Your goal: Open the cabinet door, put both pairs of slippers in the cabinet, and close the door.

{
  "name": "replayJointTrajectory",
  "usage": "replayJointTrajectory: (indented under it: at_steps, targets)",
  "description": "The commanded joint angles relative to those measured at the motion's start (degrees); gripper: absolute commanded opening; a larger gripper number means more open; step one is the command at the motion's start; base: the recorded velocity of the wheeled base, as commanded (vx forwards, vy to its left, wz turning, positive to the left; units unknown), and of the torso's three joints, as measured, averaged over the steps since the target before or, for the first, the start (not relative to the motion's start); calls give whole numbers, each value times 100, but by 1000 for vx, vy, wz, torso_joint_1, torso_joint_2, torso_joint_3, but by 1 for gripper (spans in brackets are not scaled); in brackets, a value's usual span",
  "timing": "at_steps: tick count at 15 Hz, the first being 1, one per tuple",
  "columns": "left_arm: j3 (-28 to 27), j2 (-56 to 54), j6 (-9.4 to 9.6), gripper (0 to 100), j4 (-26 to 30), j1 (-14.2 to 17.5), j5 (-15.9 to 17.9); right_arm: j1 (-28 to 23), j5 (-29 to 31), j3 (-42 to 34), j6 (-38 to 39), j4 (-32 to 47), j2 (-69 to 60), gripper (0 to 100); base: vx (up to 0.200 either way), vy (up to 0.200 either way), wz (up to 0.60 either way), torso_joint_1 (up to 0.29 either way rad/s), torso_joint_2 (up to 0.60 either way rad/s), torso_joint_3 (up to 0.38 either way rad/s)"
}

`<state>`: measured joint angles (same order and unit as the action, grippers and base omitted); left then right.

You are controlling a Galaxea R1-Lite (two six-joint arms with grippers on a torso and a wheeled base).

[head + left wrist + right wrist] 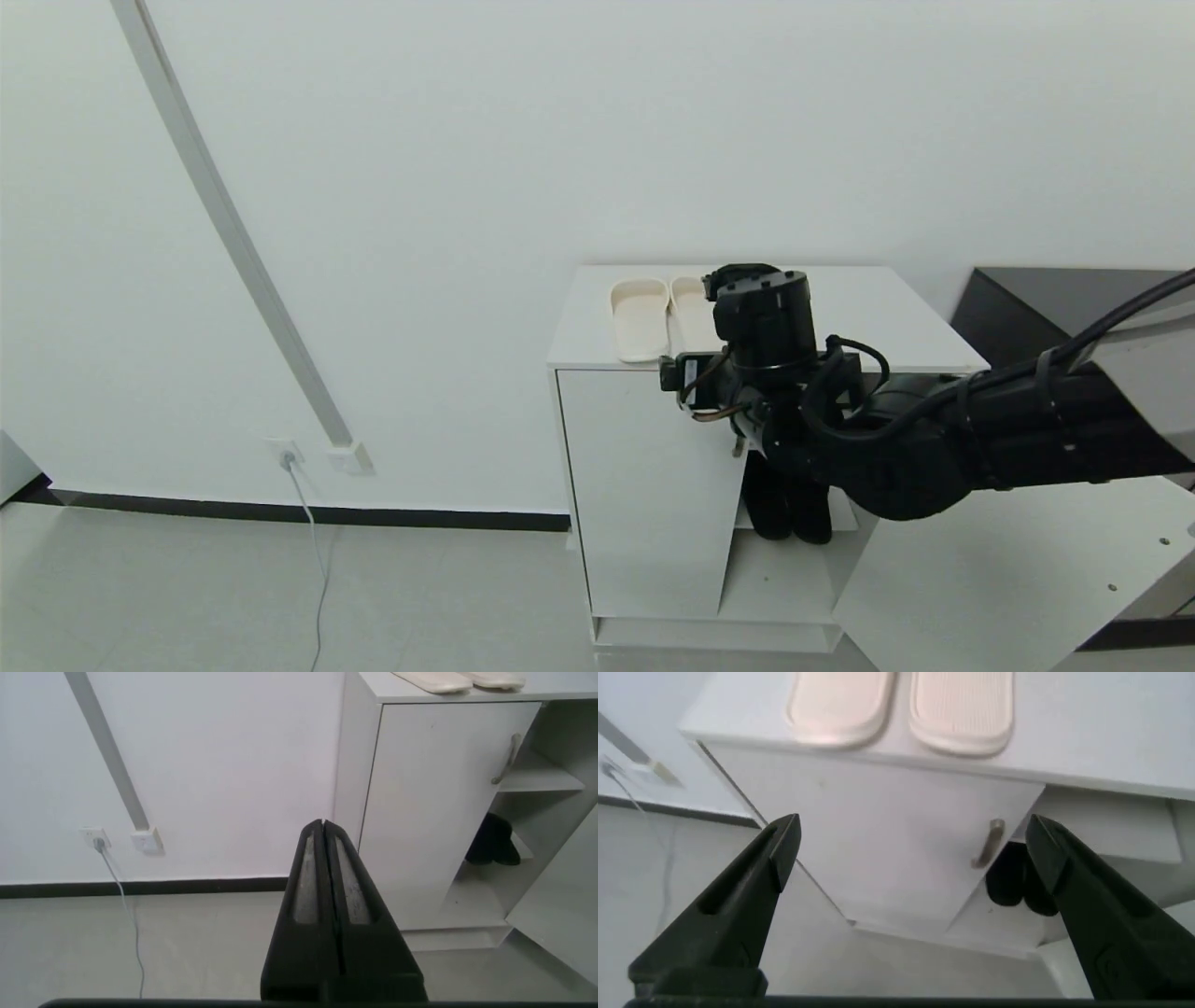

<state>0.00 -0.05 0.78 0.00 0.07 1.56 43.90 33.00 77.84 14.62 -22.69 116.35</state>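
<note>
White cabinet (878, 317) stands against the wall. Its right door (1008, 579) is swung wide open and its left door (653, 485) is closed. The right arm (980, 429) comes in from the robot's right and ends over the cabinet's front top edge, between the two doors.

Black slippers (789, 509) are already inside the open compartment, on a lower shelf, side by side. Cream slippers (639, 319) lie as a pair on the cabinet top toward its left end. The nearer one is partly hidden behind the wrist.

Right gripper (913, 826): fingers (757, 887) spread wide, holding nothing. It hangs in front of and above the closed door, w/ the cream pair just beyond the tips. Left gripper (323, 887): fingers pressed together, empty, low and well apart from the cabinet.

The small metal handle (994, 843) sits at the closed door's inner edge.

Step, as I read it: door opened, 1st pair stowed, 2nd pair to fetch. The next move probably calls for the right gripper to go fwd over the cream pair, close on both slippers together, carry them into the open compartment, then shut the right door.
</note>
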Motion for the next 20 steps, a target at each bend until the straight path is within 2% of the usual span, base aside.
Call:
replayJointTrajectory:
  at_steps: [1, 14, 20]
  targets:
    - [0, 5, 1, 0, 0, 1, 2, 22, -4, 337, 32, 133, -95, 100, 0, 0, 0, 0, 0, 0]
    - [0, 5, -8, 0, 0, 1, 2, 172, -83, 293, 24, 89, 459, 100, 200, 0, 0, 4, 2, 2]
    - [0, 5, -8, 0, 0, 1, 2, 93, -83, 496, -29, -254, 934, 100, 0, 0, 0, 0, 0, 0]
